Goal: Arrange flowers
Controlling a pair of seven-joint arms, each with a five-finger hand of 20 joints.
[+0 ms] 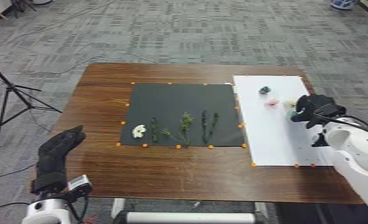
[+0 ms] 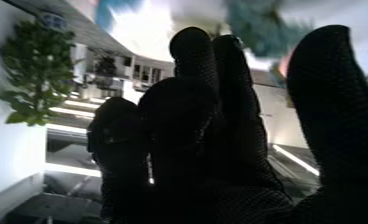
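On the right side of the table, my right hand point(image 1: 318, 107) is over the white sheet point(image 1: 274, 142), beside a pale yellow flower point(image 1: 291, 102) and a teal one point(image 1: 292, 114). A pink flower point(image 1: 272, 102) and a dark green one point(image 1: 265, 90) lie farther left on the sheet. The right wrist view has this hand point(image 2: 225, 130) open, with a blurred teal flower point(image 2: 259, 30) beyond its fingers. A white flower point(image 1: 139, 131) and several green stems point(image 1: 186, 122) lie on the dark mat point(image 1: 167, 100). My left hand point(image 1: 60, 145) is open at the table's left edge.
Small orange markers point(image 1: 178, 146) line the mat and sheet on the brown table point(image 1: 163, 172). A black tripod point(image 1: 14, 90) stands on the floor at the left. In the right wrist view, a leafy green plant point(image 2: 38, 75) is in the background.
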